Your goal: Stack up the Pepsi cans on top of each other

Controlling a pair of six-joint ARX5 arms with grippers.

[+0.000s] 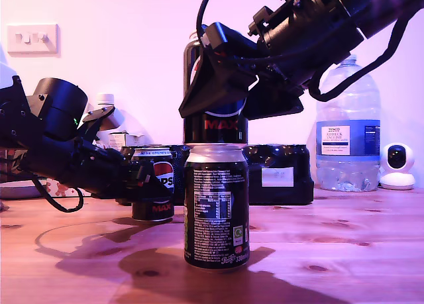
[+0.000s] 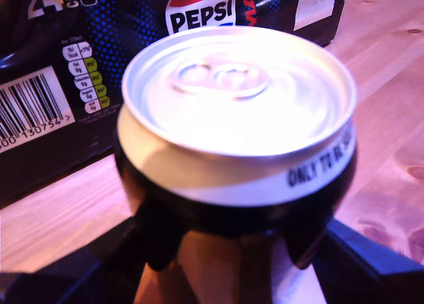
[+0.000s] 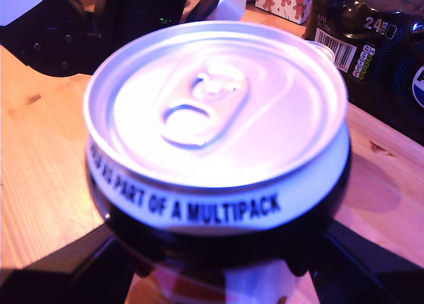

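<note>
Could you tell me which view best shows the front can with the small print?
The exterior view: the front can shows whole. Neither wrist view shows it: the first shows the rear can, the second the raised can.

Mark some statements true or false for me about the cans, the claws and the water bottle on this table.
1. All three cans make one stack. False: only the upper can sits over the front can; the left can is on the table.
2. My second claw grips the upper can. True.
3. My first claw is open and empty. False: it is closed around the left can.
4. The water bottle stands at the exterior view's right. True.
5. The front can shows its round logo to the exterior view. False: its small print faces that camera.
</note>
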